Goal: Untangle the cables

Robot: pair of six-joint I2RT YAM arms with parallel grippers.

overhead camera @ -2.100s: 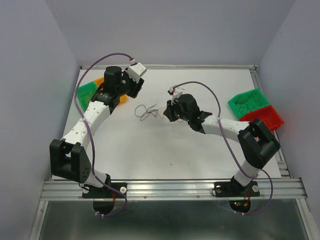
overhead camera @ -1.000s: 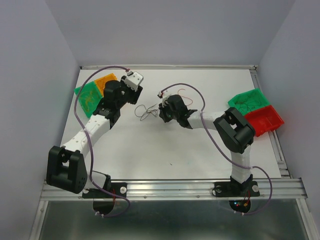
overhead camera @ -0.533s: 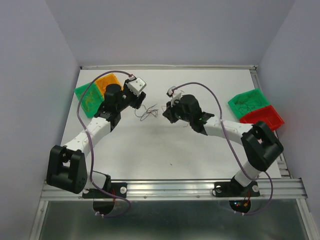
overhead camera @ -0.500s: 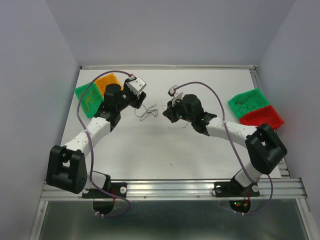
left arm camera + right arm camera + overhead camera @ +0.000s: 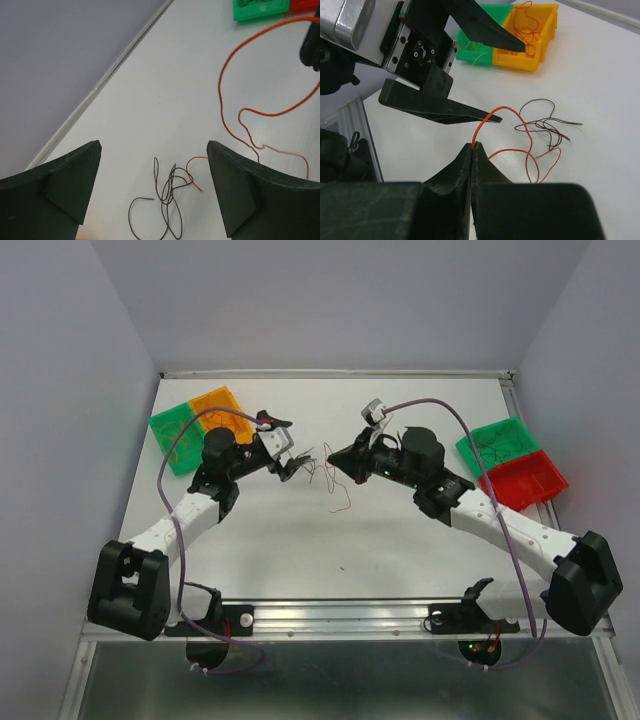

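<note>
White tabletop (image 5: pixel 400 540) carries the dark cable (image 5: pixel 167 192) near its middle — the right gripper (image 5: pixel 472 146) pinches the orange cable (image 5: pixel 520 120), lifted partly free, the left gripper (image 5: pixel 285 448) gapes unladen — so next, seemingly, close the left on the orange one and let go with the right.

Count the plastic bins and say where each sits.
4. The left green bin and orange bin sit side by side at the table's far-left corner; the right green bin and red bin sit together at its right edge. None appears hidden.
</note>
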